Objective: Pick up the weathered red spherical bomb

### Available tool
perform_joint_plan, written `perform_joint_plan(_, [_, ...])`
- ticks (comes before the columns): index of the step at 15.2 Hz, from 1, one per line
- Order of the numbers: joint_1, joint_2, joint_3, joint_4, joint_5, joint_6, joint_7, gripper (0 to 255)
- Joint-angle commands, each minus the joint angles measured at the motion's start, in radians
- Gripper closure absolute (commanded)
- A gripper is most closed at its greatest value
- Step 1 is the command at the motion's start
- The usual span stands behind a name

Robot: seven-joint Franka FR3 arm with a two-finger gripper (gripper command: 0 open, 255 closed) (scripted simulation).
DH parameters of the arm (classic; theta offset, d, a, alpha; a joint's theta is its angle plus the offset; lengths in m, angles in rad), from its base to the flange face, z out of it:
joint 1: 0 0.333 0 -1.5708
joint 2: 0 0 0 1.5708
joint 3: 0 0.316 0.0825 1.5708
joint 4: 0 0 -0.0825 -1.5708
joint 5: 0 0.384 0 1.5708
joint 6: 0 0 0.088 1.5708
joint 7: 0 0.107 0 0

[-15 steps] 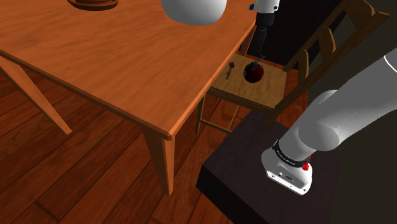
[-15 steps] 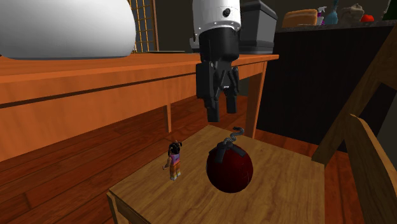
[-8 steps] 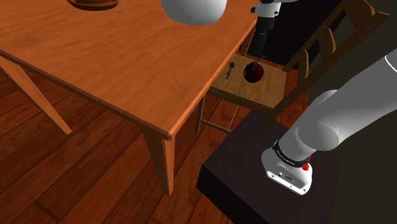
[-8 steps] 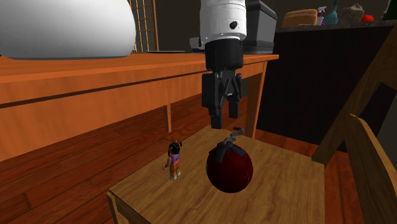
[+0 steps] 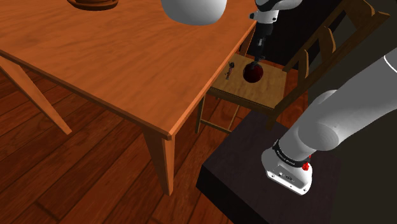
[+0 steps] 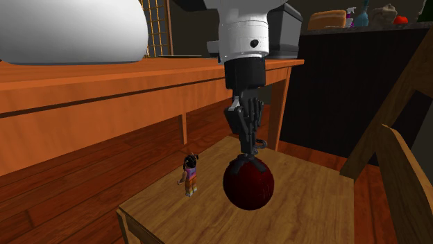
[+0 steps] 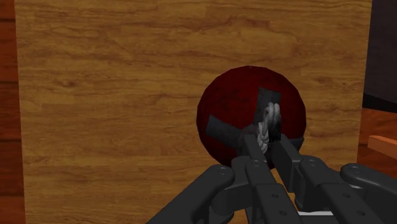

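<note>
Black two-finger pincer [image 6: 248, 147] is down on top of the scuffed dark red round bomb [image 6: 248, 184], and in the wrist view its fingers look closed tight on the pale twisted rope fuse [image 7: 270, 121] at the crown. It is clamped on the fuse, not around the ball. Risky hold, I'd say: a cord like that may flex, and the ball beneath looks solid and heavy, likely to swing or slip free. The sphere seems stiff but smooth and wide, so the dark cap where the fuse roots looks the firmer spot to grip. And what a thing: deep dull crimson, crossed by dark grey bands [image 7: 222, 130]. Under the bomb, carrying it, is the light wooden chair seat [image 6: 312, 201]. Just beside the bomb stands a tiny dark-haired doll figure [image 6: 189, 175]. Beyond the bomb is the orange-brown wooden worktop [image 6: 104, 80].
</note>
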Motion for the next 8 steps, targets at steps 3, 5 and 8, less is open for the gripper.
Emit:
perform_joint_plan(3, [0.01, 0.056, -0.002, 0.032, 0.014, -0.032, -0.02, 255])
perform_joint_plan(5, [0.012, 0.047, 0.0, 0.051, 0.011, -0.06, -0.018, 255])
perform_joint_plan(8, [0.014, 0.034, 0.003, 0.081, 0.009, -0.101, -0.017, 255])
